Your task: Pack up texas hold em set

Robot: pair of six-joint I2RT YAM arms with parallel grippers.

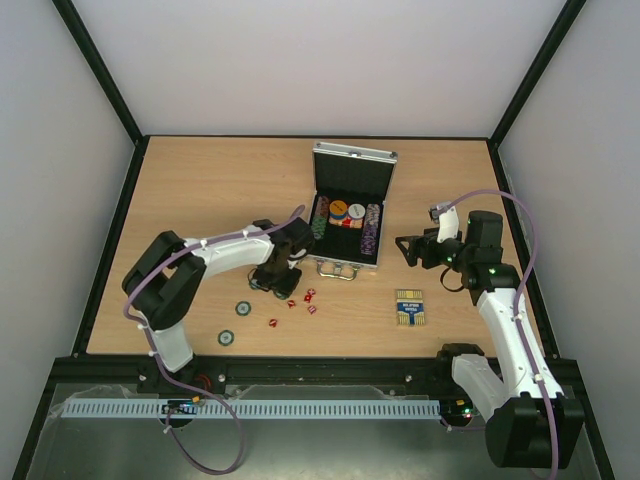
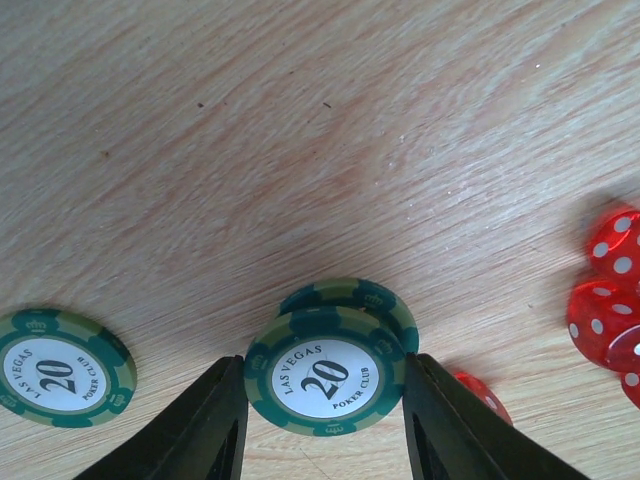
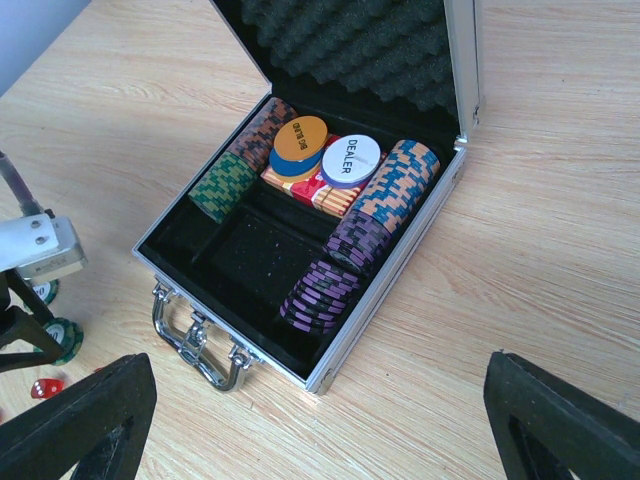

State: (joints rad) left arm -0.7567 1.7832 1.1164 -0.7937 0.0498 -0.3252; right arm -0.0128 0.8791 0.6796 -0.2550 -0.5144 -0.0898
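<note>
1. The left hand (image 2: pixel 325 400) pinches a green chip (image 2: pixel 326 378) by its rim, above the counter (image 2: pixel 300 120), near-left of the open case (image 3: pixel 395 285).
2. I judge the chip light, rigid and slick-edged, so it needs a square squeeze across the rim.
3. The right hand (image 1: pixel 408 248) is spread wide, to the right of the case.

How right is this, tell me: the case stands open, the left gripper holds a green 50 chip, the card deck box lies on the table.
One slip: the left wrist view shows the green chip in the left gripper marked 20, not 50. The case stands open and the card deck box lies on the table.
</note>
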